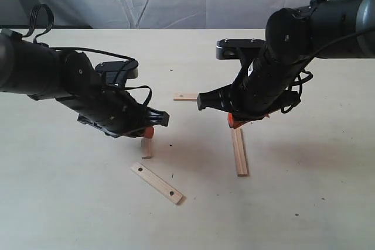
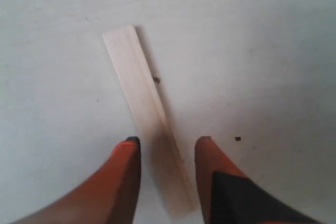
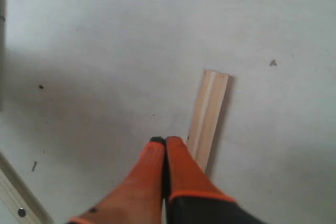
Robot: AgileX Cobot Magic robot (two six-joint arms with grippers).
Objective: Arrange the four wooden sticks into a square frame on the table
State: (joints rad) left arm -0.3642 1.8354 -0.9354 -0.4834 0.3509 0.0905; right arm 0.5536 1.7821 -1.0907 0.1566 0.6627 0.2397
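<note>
On the table [image 1: 328, 203] the four sticks lie apart, and none touches another. All places here are given as on a clock face laid on the exterior view.

The left gripper [image 1: 147, 132] is low over the table, a little left of the middle. Its orange fingers [image 2: 126, 174] are spread fairly wide, one on each side of the plain stick [image 2: 149, 119]. They hold nothing. One finger leaves a clear gap to the wood. The other is very close to it, and I cannot tell if it touches. From this gripper the plain stick runs toward 6 o'clock.

The stick with two holes [image 1: 156, 183] lies near, at about 5 o'clock from the left gripper. It is flat on the table and turned along the line from 10 to 4 o'clock, with a dark hole near each end.

The right gripper [image 1: 234, 122] is at 3 o'clock from the left one, also low. Its fingers [image 3: 152, 171] are pressed together with nothing between them. The right stick [image 1: 239, 151] lies just beside the tips and points from them toward 6 o'clock. The tips touch neither this stick nor the table.

The far stick [image 1: 186, 96] lies at about 10 o'clock from the right gripper, along the line from 9 to 3 o'clock. Its right end is hidden behind the right arm.
</note>
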